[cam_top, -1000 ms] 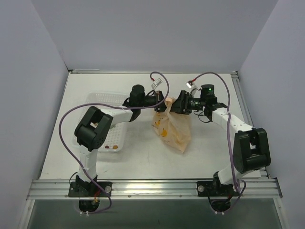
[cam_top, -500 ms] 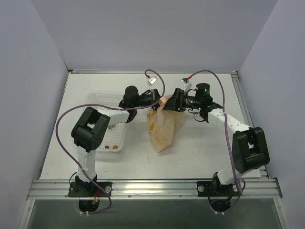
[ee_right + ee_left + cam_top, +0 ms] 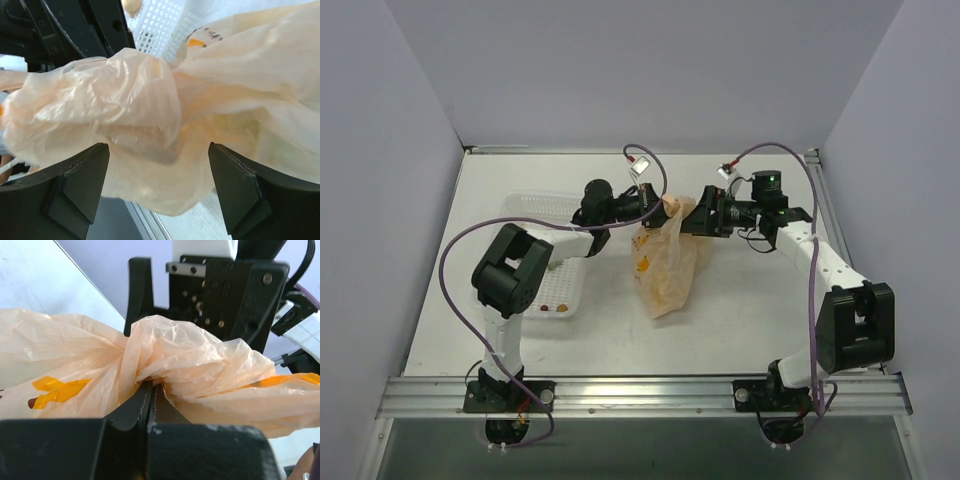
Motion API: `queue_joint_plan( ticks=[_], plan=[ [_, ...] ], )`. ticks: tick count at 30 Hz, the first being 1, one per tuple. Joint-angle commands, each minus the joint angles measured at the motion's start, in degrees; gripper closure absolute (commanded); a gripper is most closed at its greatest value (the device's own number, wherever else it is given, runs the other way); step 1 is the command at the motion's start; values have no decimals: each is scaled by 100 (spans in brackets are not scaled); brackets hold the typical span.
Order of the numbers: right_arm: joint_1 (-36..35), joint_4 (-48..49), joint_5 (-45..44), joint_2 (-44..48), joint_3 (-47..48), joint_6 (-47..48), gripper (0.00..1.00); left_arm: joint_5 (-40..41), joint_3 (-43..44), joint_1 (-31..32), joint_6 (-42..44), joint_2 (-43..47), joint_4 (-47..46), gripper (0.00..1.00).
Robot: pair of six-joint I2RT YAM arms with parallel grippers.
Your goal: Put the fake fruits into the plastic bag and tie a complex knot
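The top view shows the white mesh tray (image 3: pixel 525 215) at left and the plastic bag (image 3: pixel 665 265) mid-table, its neck held up between both outstretched arms. The left gripper (image 3: pixel 150 390) is clamped on the twisted neck. The fake fruits are hidden inside. The right gripper (image 3: pixel 158 165) has its jaws wide apart around the neck.

So the left gripper (image 3: pixel 151 388) has its two dark fingers pinched tight together on a bunched-up twist of the plastic bag (image 3: pixel 190 355), crinkly peach film with yellow banana prints (image 3: pixel 57 390) spilling out to both sides, and the black right gripper (image 3: pixel 220 310) sits just behind the bunch.
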State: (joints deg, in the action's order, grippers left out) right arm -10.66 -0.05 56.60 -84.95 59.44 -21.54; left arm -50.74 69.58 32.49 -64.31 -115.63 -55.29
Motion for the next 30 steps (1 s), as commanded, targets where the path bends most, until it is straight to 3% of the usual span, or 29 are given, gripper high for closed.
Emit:
queue_joint_plan(
  ticks=[1, 7, 10, 11, 15, 19, 22, 25, 26, 30],
  plan=[
    [449, -1031, 246, 172, 621, 501, 17, 170, 161, -50, -20, 6, -404, 100],
    [679, -1024, 334, 31, 823, 353, 21, 108, 135, -41, -46, 15, -448, 100],
    [609, -506, 317, -109, 631, 10, 46, 38, 143, -15, -55, 6, -474, 100],
    [539, -382, 247, -136, 595, -43, 60, 29, 126, -6, -81, -3, -474, 100],
    [354, 214, 106, -189, 411, -192, 69, 20, 117, 38, -64, 23, -483, 100],
    [73, 366, 211, -119, 279, -211, 69, 29, 47, 64, -46, 41, -474, 100],
    [-190, 261, 176, -57, 173, -62, 63, 55, 108, 99, -29, 6, -483, 100],
    [-436, 155, 45, -31, 173, 27, 50, 82, 178, 152, -72, -47, -536, 100],
    [-507, 146, 18, -48, 182, 1, 40, 99, 187, 161, -81, -73, -562, 100],
    [-692, 93, -105, -144, 243, -78, 30, 135, 223, 214, -125, -117, -667, 100]
  ],
)
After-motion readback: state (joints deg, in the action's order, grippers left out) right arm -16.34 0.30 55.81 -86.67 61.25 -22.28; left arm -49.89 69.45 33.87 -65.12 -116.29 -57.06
